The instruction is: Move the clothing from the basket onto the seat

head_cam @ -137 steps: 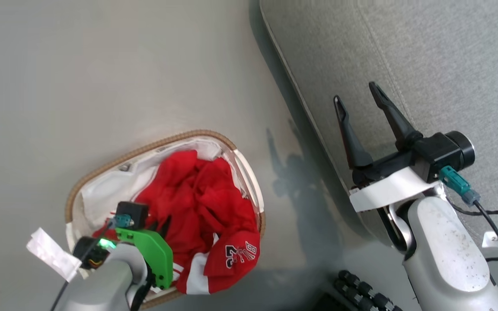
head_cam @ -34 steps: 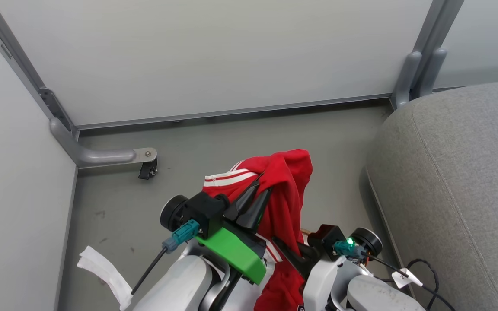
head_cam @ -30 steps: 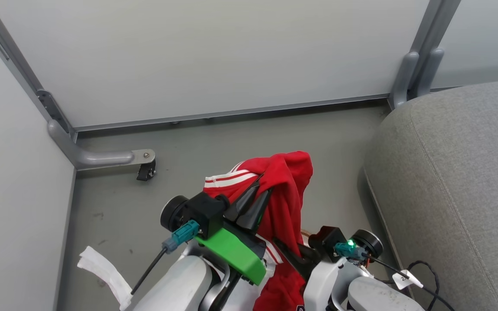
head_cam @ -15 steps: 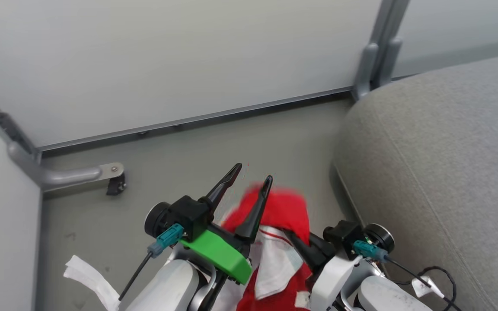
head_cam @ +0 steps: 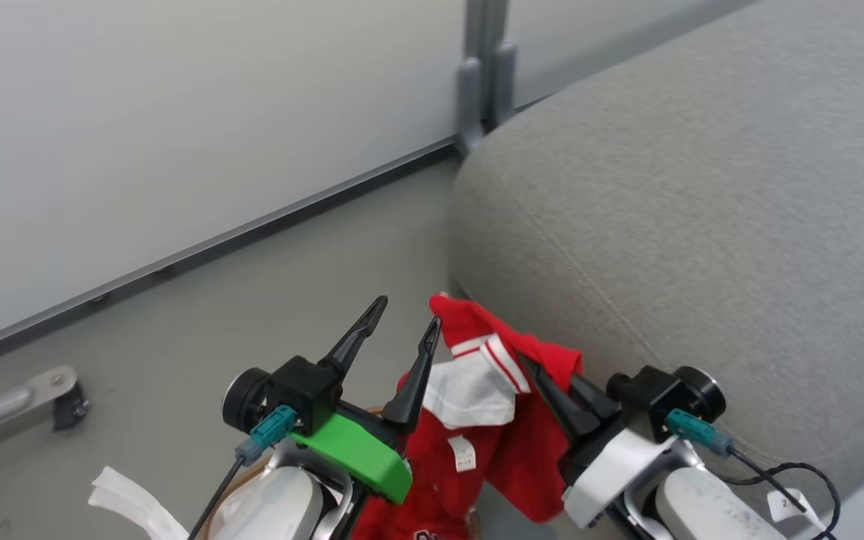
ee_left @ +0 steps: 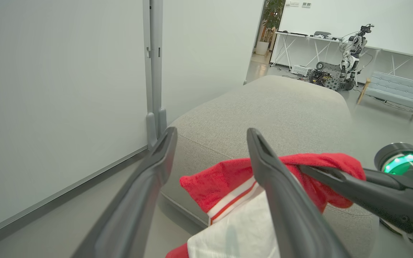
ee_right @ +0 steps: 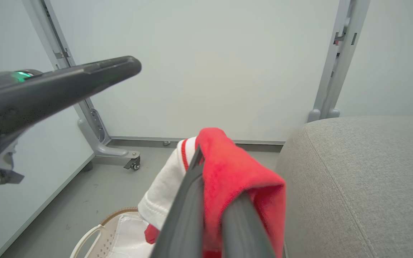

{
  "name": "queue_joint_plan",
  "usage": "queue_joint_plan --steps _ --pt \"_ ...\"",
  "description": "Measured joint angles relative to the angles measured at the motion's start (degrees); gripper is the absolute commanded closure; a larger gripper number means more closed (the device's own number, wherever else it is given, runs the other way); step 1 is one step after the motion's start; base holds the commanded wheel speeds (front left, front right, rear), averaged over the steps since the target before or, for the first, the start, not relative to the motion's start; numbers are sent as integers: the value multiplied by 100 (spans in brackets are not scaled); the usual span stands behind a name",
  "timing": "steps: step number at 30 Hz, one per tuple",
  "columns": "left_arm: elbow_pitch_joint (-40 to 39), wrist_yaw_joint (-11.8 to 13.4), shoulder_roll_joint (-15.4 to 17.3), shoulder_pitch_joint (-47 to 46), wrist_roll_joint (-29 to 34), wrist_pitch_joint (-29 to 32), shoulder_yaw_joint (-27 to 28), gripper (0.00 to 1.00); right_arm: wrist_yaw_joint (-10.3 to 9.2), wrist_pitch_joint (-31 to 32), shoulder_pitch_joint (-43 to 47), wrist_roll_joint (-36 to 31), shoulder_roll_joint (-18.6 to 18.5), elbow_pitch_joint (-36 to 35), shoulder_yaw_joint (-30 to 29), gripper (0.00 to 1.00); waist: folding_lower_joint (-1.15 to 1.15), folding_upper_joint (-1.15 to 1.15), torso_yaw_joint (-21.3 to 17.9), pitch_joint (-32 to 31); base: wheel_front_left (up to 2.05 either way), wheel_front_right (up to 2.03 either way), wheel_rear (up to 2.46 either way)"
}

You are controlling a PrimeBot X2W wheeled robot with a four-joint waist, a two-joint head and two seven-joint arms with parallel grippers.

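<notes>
The clothing (head_cam: 511, 457) has been let go by the left gripper (head_cam: 408, 311), whose fingers (head_cam: 357, 339), clamped on it a second ago, are now spread apart. It is now held by the right gripper (head_cam: 552, 375) alone, draped just beside the left gripper's tips.

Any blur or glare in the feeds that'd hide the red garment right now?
Head view: evenly lit, clothing sharp, no glare. Left wrist view: left gripper blurred by closeness, seat in focus. Right wrist view: right gripper soft near the lens, clothing readable.
</notes>
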Motion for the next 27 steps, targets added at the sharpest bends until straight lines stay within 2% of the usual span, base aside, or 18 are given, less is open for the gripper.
queue_joint_plan --steps 6,11,18,27 --pt "-13 0 0 -10 57 0 -183 0 0 0 7 -158 -130 -316 -530 100 0 0 -689 89 0 0 0" --pt "1 0 115 -184 47 1 -398 0 0 0 -148 -302 -301 -522 -869 100 0 0 -966 295 0 0 0" --pt "-70 0 467 -303 49 0 -478 0 0 0 -1260 -495 -719 -649 -1125 100 0 0 -1113 842 0 0 0" --pt "-190 0 991 -651 65 0 -670 0 1 0 -3409 -926 -1623 -263 -1340 100 0 0 -1053 1717 0 0 0"
